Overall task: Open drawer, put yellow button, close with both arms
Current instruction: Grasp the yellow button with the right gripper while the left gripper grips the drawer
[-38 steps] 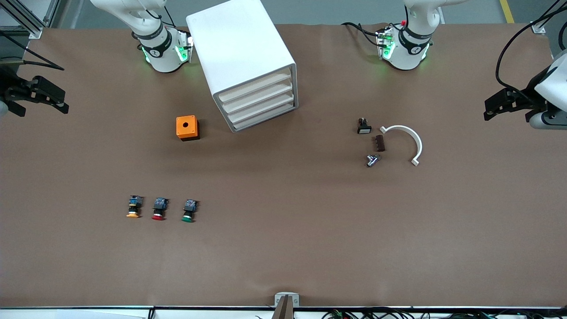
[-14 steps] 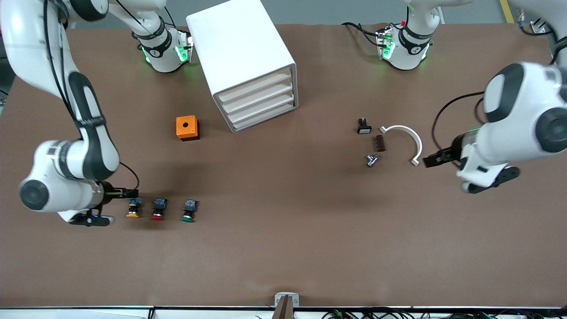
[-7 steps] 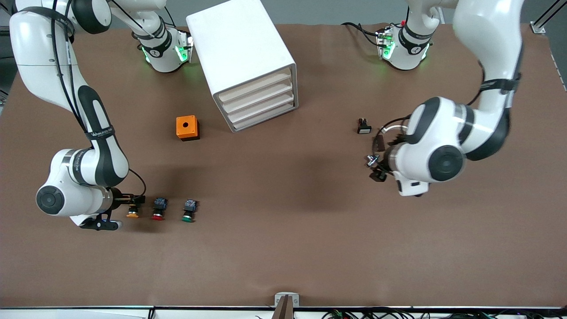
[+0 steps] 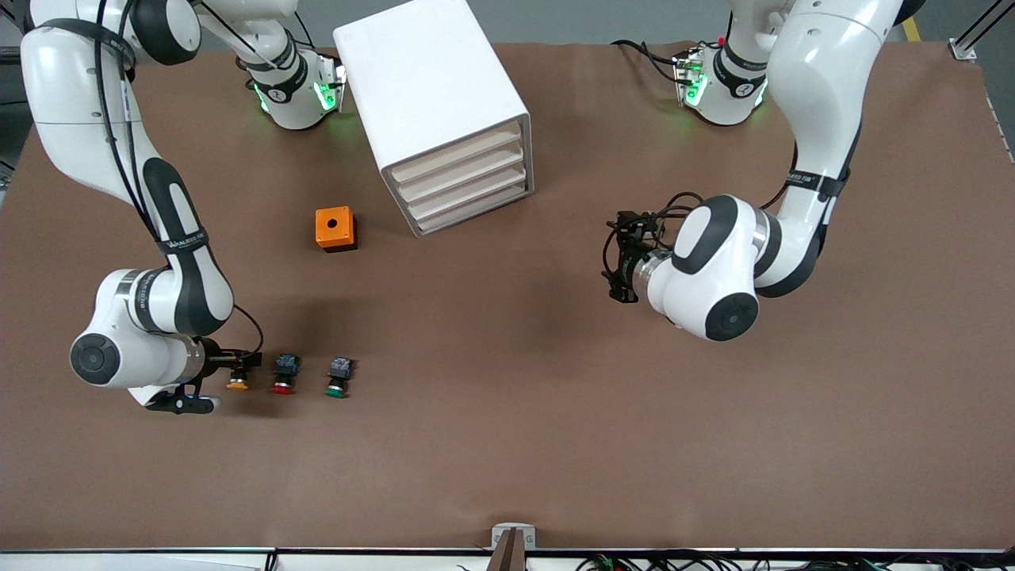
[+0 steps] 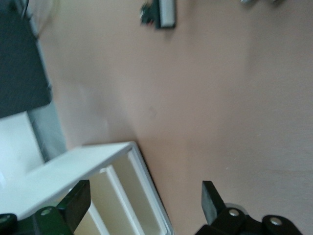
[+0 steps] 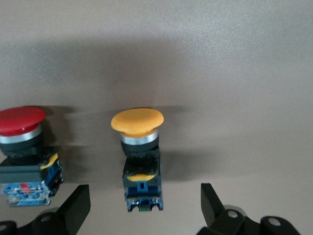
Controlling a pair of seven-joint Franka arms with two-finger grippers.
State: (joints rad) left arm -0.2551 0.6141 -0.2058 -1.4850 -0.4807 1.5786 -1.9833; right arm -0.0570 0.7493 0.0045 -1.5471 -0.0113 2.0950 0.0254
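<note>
The white cabinet (image 4: 428, 87) stands near the right arm's base, and its uppermost drawer (image 4: 456, 155) is closed. The yellow button (image 4: 236, 384) lies on the table beside the red button (image 4: 282, 374) and the green button (image 4: 338, 377). My right gripper (image 4: 242, 365) is low at the yellow button. In the right wrist view the gripper (image 6: 142, 203) is open, with its fingers either side of the yellow button's (image 6: 139, 161) blue body and not touching it. My left gripper (image 4: 617, 258) is open and empty over the table in front of the cabinet. In the left wrist view it (image 5: 144, 198) faces the cabinet's drawers (image 5: 117, 196).
An orange box (image 4: 335, 228) with a hole in its top sits between the buttons and the cabinet. A small black-and-white part (image 5: 161, 11) lies near the left gripper. The left arm covers the other small parts toward its end of the table.
Both arms came in from the table's ends. The right gripper reached the yellow button and straddles it. The left gripper swung over the small parts to face the cabinet.
</note>
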